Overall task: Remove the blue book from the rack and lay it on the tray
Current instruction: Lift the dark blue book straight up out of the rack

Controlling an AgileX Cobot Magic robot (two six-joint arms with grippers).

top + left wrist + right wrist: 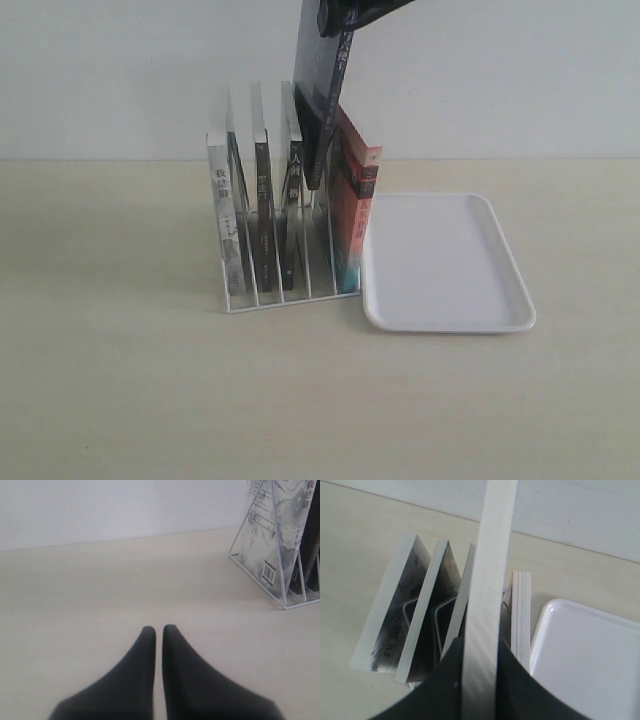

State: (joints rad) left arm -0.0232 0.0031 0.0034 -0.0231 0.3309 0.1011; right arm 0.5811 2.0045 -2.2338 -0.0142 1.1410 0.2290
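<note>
The blue book (322, 95) hangs tilted, lifted most of the way out of the white wire rack (270, 298); its lower corner is still down among the other books. My right gripper (335, 15) is shut on its top edge at the top of the exterior view. In the right wrist view the book's pale page edge (490, 555) runs between the fingers of the right gripper (480, 644). The white tray (445, 265) lies flat just right of the rack. My left gripper (158, 629) is shut on nothing, low over bare table.
A pale-spined book and two black-spined books (262, 215) stand in the rack's left slots and a red-spined book (357, 215) leans at its right end, next to the tray (585, 650). The rack's left end (280, 587) shows in the left wrist view. A white wall stands behind.
</note>
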